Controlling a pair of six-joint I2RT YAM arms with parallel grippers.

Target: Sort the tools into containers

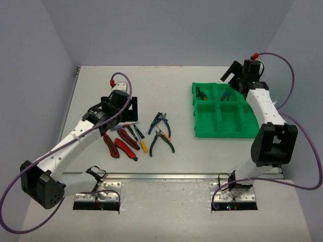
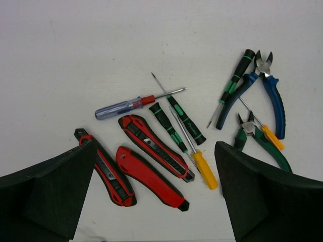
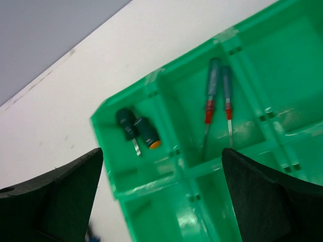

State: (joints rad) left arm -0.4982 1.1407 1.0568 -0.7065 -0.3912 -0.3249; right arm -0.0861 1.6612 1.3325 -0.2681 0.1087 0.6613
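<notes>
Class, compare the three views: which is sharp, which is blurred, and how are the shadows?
Left wrist view: sharp, the yellow-handled screwdriver crisp, shadows faint. Right wrist view: blurred, the green tray smeared at its edges. Top view: even light, soft shadows on the table.

The tray is smooth, glossy green plastic. The table looks matt white. The cutters have shiny red plastic casings. One screwdriver has a clear blue plastic handle and a bare metal shaft.

your left arm and right arm are white with black joints; a purple cable loops off each.
</notes>
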